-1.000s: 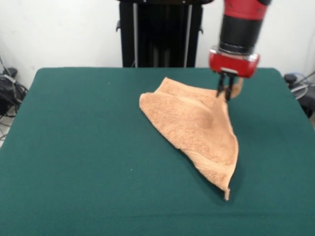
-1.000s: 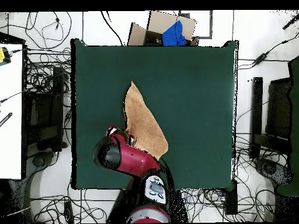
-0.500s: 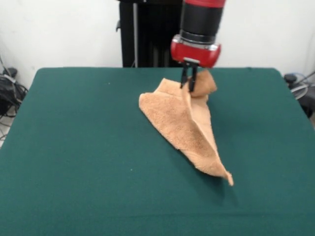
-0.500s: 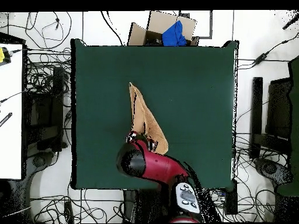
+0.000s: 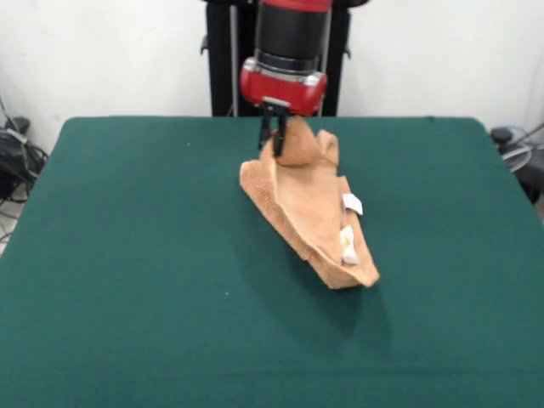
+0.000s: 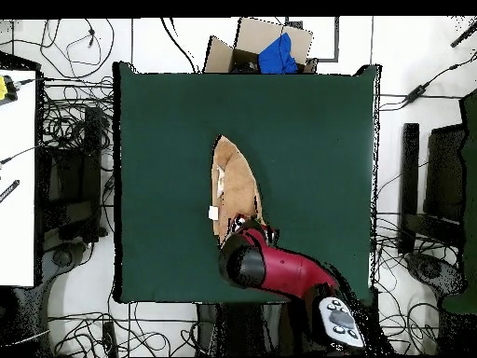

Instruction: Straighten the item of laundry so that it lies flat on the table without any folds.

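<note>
The item of laundry (image 5: 310, 204) is an orange-tan towel, folded over on itself into a long narrow shape on the green table (image 5: 127, 255). My gripper (image 5: 274, 144) is shut on its far corner and holds that corner lifted, so the cloth drapes down from the fingers. Two small white tags (image 5: 350, 204) show on the towel's right edge. From above, the towel (image 6: 237, 182) lies near the table's (image 6: 307, 130) middle, with the gripper (image 6: 244, 224) at its lower end, partly under the red arm.
A cardboard box with blue cloth (image 6: 270, 51) sits beyond the table's top edge in the overhead view. Cables cover the floor around the table. A white desk (image 6: 17, 177) stands at the left.
The gripper has carried the held corner leftward in the front view, over the rest of the towel. The towel has folded narrower and its white tags have come into view.
</note>
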Motion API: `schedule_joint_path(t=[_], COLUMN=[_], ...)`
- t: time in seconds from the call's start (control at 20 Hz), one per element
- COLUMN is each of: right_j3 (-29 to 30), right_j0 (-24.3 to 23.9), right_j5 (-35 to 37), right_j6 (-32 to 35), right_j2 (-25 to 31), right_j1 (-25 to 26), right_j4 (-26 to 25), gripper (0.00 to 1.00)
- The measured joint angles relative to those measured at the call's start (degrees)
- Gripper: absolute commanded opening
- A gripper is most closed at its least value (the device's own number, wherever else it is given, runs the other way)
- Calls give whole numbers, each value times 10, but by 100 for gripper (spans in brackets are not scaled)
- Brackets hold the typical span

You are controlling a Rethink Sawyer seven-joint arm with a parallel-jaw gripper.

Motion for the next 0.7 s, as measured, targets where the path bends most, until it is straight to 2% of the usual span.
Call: schedule_joint_path(t=[0.7], right_j3=[-32], right_j0=[-74], right_j5=[0], right_j6=[0], right_j2=[22], right_j1=[-3], right_j4=[-134], gripper=[0])
